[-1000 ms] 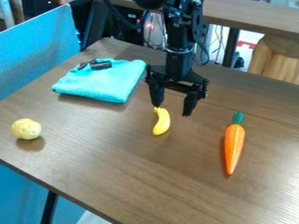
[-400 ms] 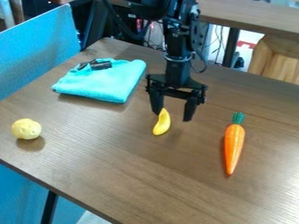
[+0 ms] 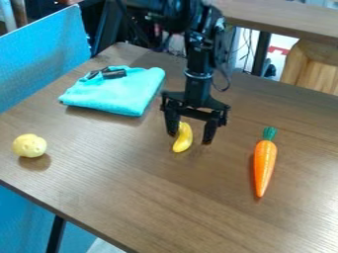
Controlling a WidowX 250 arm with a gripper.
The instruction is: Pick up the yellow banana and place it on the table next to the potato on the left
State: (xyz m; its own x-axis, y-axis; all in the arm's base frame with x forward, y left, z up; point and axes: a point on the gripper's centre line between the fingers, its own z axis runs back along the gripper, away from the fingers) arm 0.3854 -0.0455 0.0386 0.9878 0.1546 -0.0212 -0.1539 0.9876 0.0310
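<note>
The black gripper (image 3: 190,138) hangs over the middle of the table, open, with one fingertip on each side of the small yellow banana (image 3: 183,138). Its left fingertip overlaps the banana's left edge in the view, while the right one stands a little way off to the right. The banana lies on the wood, its upper end close under the gripper. Whether the gripper touches it I cannot tell.
A folded turquoise cloth (image 3: 119,94) with black clips (image 3: 113,73) lies at the back left. A round yellow potato (image 3: 29,146) sits near the left edge of the table (image 3: 151,197). To the right lies an orange carrot (image 3: 265,165).
The gripper has come lower, down around the banana, and slightly to the left since the last earlier frame. Banana, carrot, potato and cloth have stayed in place.
</note>
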